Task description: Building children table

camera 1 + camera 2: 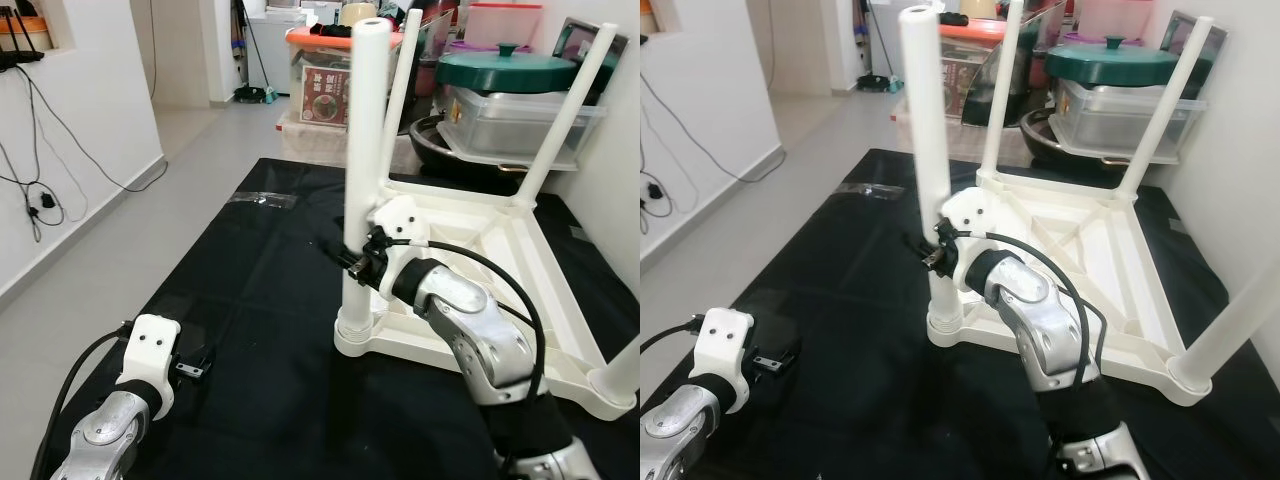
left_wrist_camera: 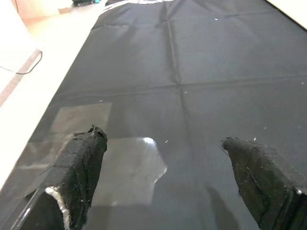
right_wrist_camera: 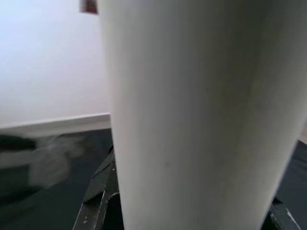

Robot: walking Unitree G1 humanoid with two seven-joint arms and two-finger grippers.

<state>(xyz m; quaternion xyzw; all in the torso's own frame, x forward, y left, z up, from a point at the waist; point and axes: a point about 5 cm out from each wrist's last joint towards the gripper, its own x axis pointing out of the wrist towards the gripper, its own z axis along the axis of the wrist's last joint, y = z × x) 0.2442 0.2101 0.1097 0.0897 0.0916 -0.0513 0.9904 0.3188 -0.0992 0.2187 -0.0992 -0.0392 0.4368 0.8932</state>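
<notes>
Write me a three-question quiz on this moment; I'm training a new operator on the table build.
1. True or false: the white table lies upside down on the black mat.
2. Which gripper is closed around the near table leg? A) left B) right C) neither
3. Fill in: the left gripper hangs over the mat with its fingers ____.

Key
1. True: three more legs, such as the far leg, also point up from the frame.
2. B: the right gripper clamps the leg partway up, well above its socket.
3. Open, holding nothing.
</notes>
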